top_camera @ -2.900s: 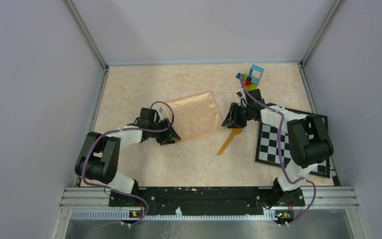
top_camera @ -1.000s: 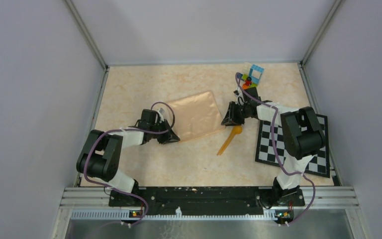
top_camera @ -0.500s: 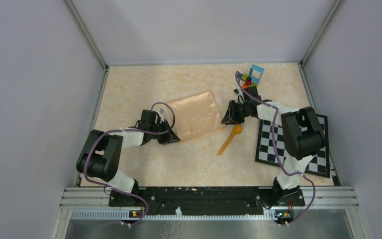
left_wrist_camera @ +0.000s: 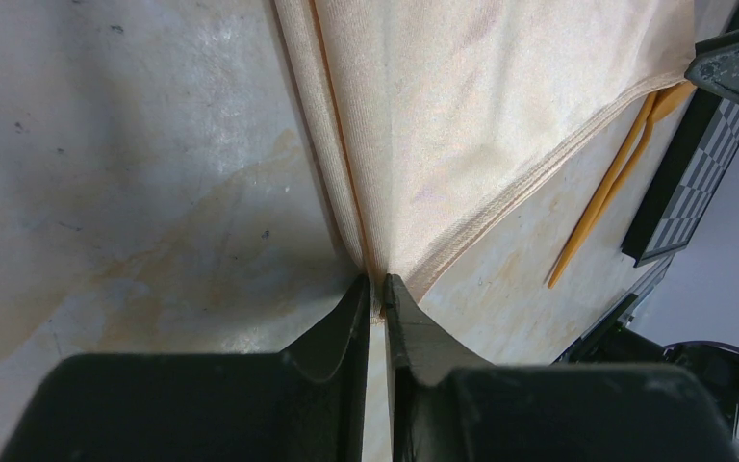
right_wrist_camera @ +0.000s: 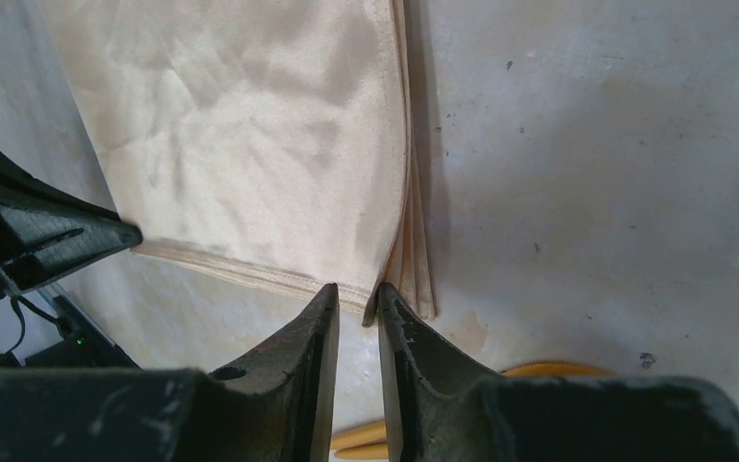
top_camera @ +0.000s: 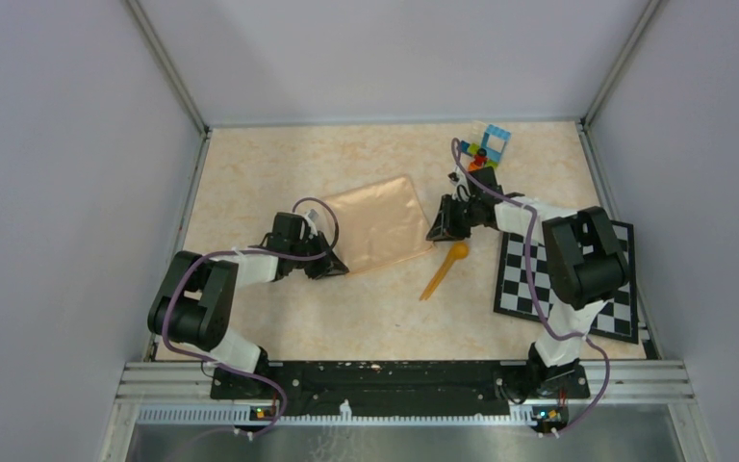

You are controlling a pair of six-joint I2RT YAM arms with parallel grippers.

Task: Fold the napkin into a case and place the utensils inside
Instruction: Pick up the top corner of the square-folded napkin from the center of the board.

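I work on a beige marbled tabletop (top_camera: 279, 164) under even, soft light. A plain pale lilac-grey left wall (top_camera: 58, 192), far wall (top_camera: 394, 58) and right wall (top_camera: 702, 144) close it in, with slanting metal posts (top_camera: 168, 67) at the far corners. A ribbed aluminium rail (top_camera: 168, 378) runs along the near edge.

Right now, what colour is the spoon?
The spoon is orange, best seen in the top external view.

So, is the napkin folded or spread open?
Folded: the napkin lies flat as a wide rectangle, and both wrist views show several stacked layers along its edges.
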